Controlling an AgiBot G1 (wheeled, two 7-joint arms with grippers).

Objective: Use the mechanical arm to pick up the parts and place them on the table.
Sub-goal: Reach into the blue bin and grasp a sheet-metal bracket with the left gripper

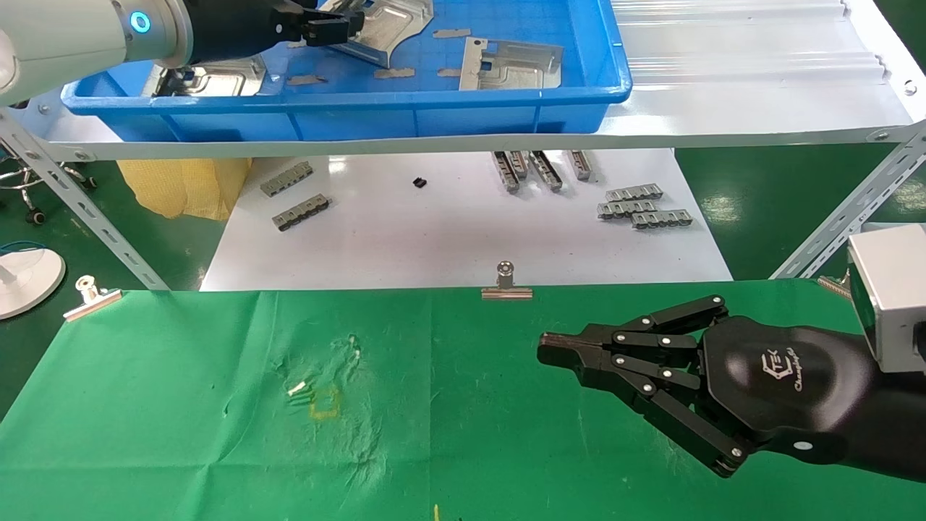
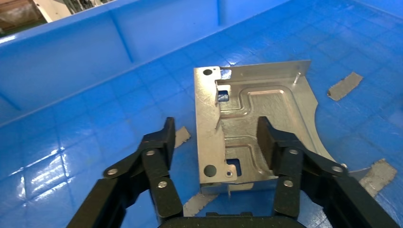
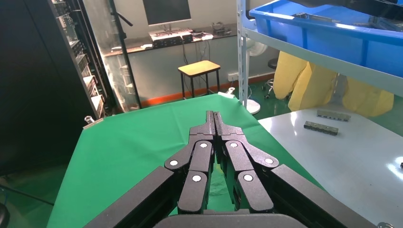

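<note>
Tool (image 2: 216, 142), L arm, spread over part (image 2: 256, 126).

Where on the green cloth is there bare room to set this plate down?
The green table is nearly bare left of the shut right gripper, from the middle binder clip to the left one. Crowded: the blue tray, where the open left gripper straddles a part.
</note>
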